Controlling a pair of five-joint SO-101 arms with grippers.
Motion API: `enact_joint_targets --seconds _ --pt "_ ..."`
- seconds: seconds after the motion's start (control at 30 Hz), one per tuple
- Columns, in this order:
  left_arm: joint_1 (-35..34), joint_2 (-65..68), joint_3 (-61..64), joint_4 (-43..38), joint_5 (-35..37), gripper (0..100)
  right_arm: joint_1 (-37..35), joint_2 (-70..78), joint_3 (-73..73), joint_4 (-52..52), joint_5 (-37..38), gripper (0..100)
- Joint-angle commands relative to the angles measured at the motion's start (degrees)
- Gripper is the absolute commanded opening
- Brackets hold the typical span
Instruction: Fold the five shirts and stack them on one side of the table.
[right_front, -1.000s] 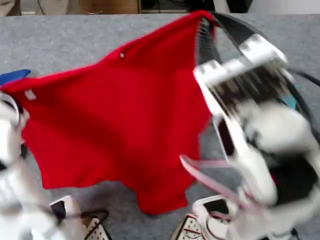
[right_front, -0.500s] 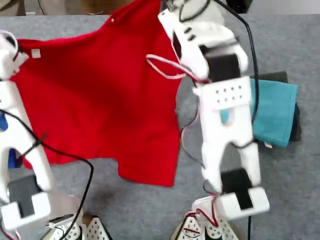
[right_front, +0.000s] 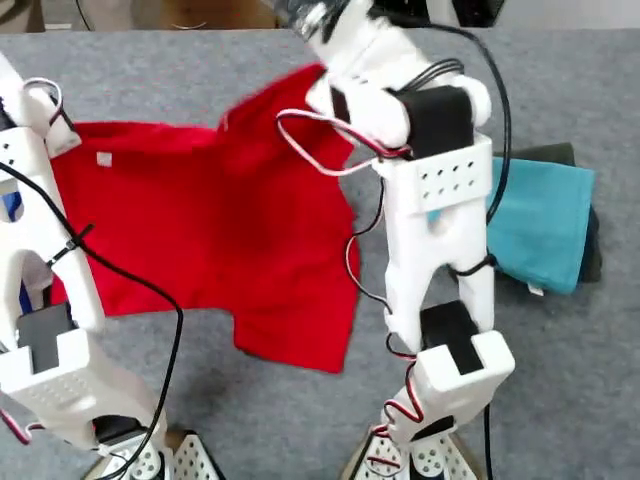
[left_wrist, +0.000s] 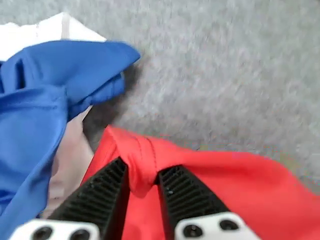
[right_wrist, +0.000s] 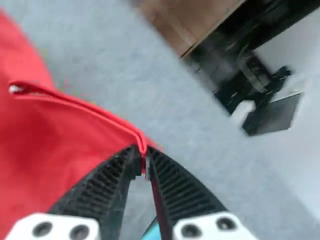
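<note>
The left end effector (left_wrist: 141, 176) and the right end effector (right_wrist: 142, 159) each pinch a hem of the red shirt (right_front: 215, 235), which is spread between them over the desk (right_front: 560, 400). It is probably light, limp cloth, best gripped at the corners.

Your left arm (right_front: 35, 210) and right arm (right_front: 440, 240): white printed shells, black servo blocks. The right one has a hole-grid plate, a red-and-white wire loop and a black cable; the left carries a black cable too. Left end effector (left_wrist: 141, 170) and right end effector (right_wrist: 143, 152): black ribbed jaws, white mounts, dark screw holes.
</note>
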Motion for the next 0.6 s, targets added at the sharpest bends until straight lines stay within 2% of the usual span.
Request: enact_joint_targets --seconds 0.0,0.13,0.23,0.5,0.57 --pt "-2.46 0.13 -1.67 2.02 -0.70 2 -4.00 -0.40 -3.12 8.18 0.79 0.1" --pt "-3.52 3.56 -1.58 5.45 -1.05 2 -6.46 -6.46 7.34 7.82 0.88 0.1" --pt "-3.34 6.64 -1.58 9.67 -5.10 2 -8.57 -14.99 19.12 7.47 0.88 0.1" --pt "-3.69 7.78 -1.67 19.25 -11.08 2 -5.67 -41.89 60.18 -7.12 0.97 0.1" --pt "-5.19 7.43 -0.09 19.60 -12.84 2 -5.85 -48.48 69.93 -9.23 2.20 0.1"
